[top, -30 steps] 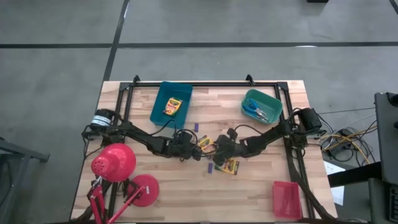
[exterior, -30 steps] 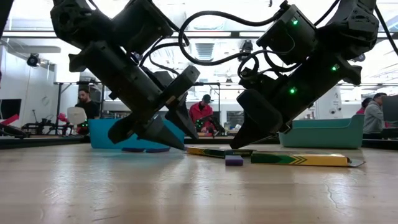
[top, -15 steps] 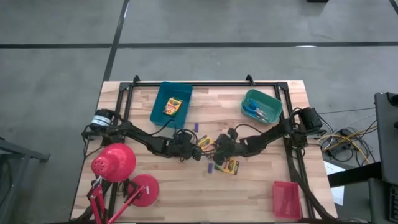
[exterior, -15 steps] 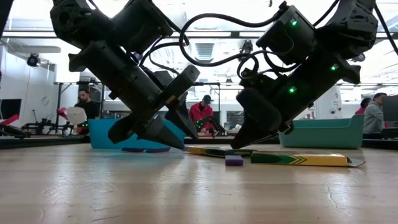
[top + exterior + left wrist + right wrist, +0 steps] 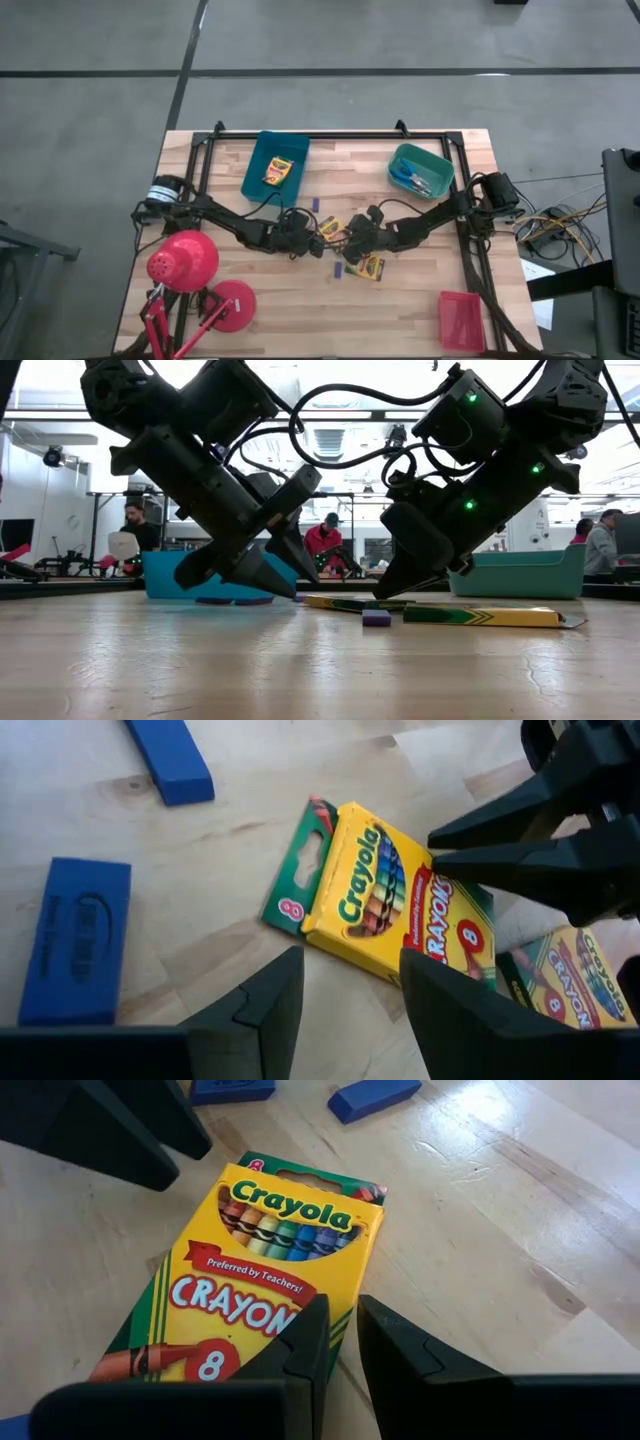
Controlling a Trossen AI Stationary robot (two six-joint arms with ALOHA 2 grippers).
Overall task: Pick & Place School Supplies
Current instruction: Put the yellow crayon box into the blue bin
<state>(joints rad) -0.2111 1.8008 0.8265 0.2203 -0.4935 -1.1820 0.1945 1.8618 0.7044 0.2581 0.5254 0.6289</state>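
**Two pincers meet over a crayon box at mid-counter**

We see both arms reaching toward the middle of the wooden counter (image 5: 420, 300). The left pincer (image 5: 308, 240) and the right pincer (image 5: 352, 240) face each other across a yellow crayon box (image 5: 330, 232) that lies flat between them. In the left wrist view, the left pincer (image 5: 345, 995) stands open, its fingers spread just short of the box (image 5: 385, 905), not touching it. In the right wrist view, the right pincer (image 5: 343, 1335) shows only a narrow gap between its fingers, closed on the edge of the box (image 5: 260, 1280).

A second crayon box (image 5: 371, 267) lies just beside the right pincer, nearer the front edge, with a small purple stick (image 5: 338, 269) next to it. Another purple stick (image 5: 315, 204) lies behind the left pincer. A third crayon box (image 5: 277, 170) rests inside the blue tray (image 5: 258, 165), and blue-handled scissors (image 5: 412, 178) lie in the teal tray (image 5: 435, 165). A red desk lamp (image 5: 185, 262) stands at the counter's front left, a red tray (image 5: 461, 322) at its front right.
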